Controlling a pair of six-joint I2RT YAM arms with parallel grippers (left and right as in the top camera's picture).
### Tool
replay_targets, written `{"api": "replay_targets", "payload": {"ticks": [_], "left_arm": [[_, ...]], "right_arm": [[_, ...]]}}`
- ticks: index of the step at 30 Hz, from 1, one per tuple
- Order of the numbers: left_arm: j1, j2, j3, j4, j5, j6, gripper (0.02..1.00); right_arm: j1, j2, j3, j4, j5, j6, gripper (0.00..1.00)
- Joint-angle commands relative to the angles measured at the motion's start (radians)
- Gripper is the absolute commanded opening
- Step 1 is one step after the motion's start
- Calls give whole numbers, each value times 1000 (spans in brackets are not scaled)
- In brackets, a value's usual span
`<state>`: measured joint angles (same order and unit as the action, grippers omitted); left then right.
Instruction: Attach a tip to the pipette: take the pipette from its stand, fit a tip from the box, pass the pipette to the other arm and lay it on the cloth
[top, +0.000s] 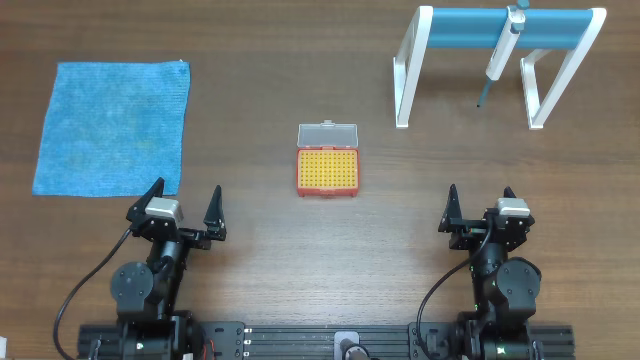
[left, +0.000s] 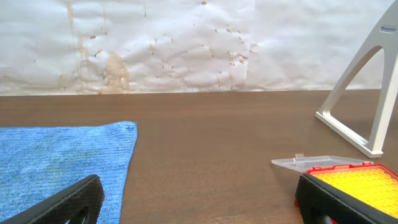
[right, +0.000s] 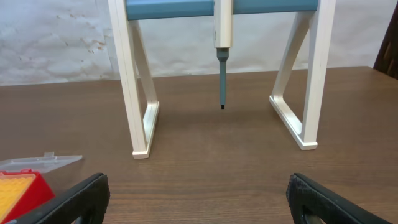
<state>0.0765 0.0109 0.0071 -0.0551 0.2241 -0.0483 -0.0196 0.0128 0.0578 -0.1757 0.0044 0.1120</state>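
1. Left gripper (top: 188, 187): high over the table's near left, just beside the cloth's near right corner. Jaws spread wide, nothing between them. In the left wrist view its fingers (left: 68, 202) frame the cloth on one side and the box on the other.
2. Right gripper (top: 480, 190): high over the table's near right, facing the stand. Jaws spread wide, nothing held.
3. Table (top: 300, 260): brown wood-grain top that carries every item listed.
4. Stand (top: 500, 28): far right. White frame with a blue crossbar, upright, both feet flat on the table.
5. Cloth (top: 112, 128): blue, spread flat at the far left, well apart from the stand.
6. Box (top: 327, 172): red, at the centre of the table between the two arms' lines of reach. The clear lid (top: 327, 134) is open and folded back on the far side. The yellow tip rack is exposed.
7. Pipette (top: 497, 62): hangs from the stand's crossbar between the frame's legs. Its dark shaft (right: 222, 78) points down, clear of the table. Neither gripper touches it.
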Motion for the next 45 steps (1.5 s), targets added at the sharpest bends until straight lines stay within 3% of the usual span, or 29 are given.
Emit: {"api": "replay_targets", "payload": {"ticks": [1,5,9,15,23,37,45], "left_arm": [[-5,-7,-2,-8,-11,16,996],[-5,-7,-2,-8,-11,16,998],[-5,-7,-2,-8,-11,16,998],[-5,-7,-2,-8,-11,16,996],[-5,-7,-2,-8,-11,16,998],[-5,-7,-2,-8,-11,16,998],[-5,-7,-2,-8,-11,16,998]], "right_arm": [[-4,-2,-9,18,-13,26,921],[-4,87,-9,159,40,25,921],[-4,326,-9,415,180,-44,921],[-4,836,84,825,179,-72,923],[-5,1411,323,1204,179,-142,921],[-39,1701,570,1221,176,-188,919],[-76,1756,616,1209,109,-190,904]]}}
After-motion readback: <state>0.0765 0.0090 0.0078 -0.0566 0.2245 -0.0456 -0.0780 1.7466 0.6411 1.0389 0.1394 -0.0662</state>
